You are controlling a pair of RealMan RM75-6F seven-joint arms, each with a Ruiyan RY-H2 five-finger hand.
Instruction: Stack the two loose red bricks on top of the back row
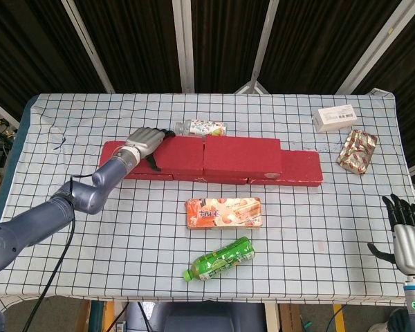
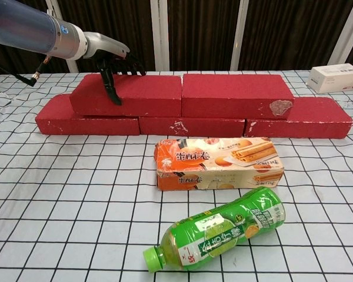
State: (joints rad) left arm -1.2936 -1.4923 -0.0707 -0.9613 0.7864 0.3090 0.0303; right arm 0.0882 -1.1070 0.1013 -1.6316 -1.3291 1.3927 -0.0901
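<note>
A: Nearest us lies a green plastic drink bottle [image 2: 219, 230] on its side, and just behind it a flat orange biscuit box [image 2: 219, 163].

B: Beyond them we see the row of three red bricks [image 2: 194, 125] with two red bricks on top: the left upper brick [image 2: 129, 94] and the right upper brick [image 2: 235, 95], ends touching.

A: Our left hand [image 2: 110, 57] grips the left upper brick near its middle, thumb down its front face.

B: Only the head view shows the small clear bottle [image 1: 202, 127] behind the bricks, the foil snack packet [image 1: 357, 150] and our right hand [image 1: 405, 229], fingers spread, holding nothing.
</note>
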